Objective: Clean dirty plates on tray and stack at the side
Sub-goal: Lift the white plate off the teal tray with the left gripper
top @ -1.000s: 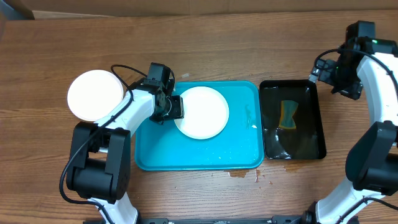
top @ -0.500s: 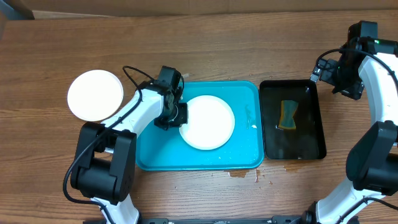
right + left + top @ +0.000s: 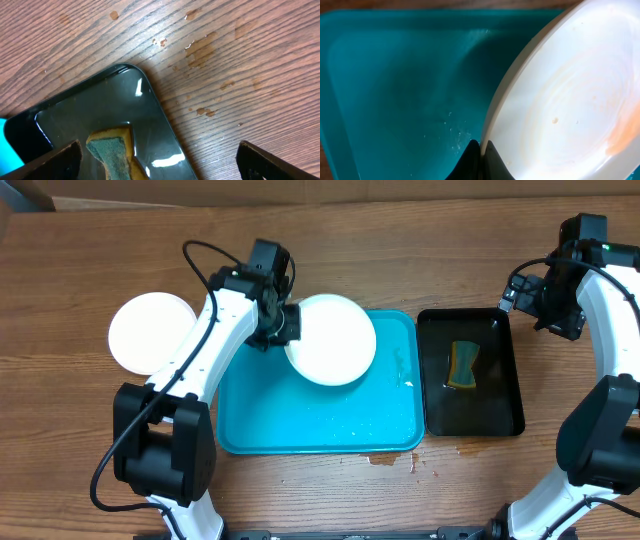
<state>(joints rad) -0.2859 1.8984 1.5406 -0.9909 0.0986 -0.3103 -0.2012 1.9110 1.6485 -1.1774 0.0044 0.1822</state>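
The left gripper (image 3: 289, 329) pinches a plate (image 3: 335, 342) by its near rim; the side stack (image 3: 153, 332) lies opposite, behind the gripper.

Wood-grain table (image 3: 400, 260), matt brown and spotted with wet drops. A smooth turquoise plastic tray (image 3: 300, 420) is beaded with water. The white plate (image 3: 335, 340) is glossy and faintly smeared orange. A shiny black tray (image 3: 490, 405) holds mirror-like liquid and a sponge (image 3: 462, 365) of yellow foam with a rough green scouring face.
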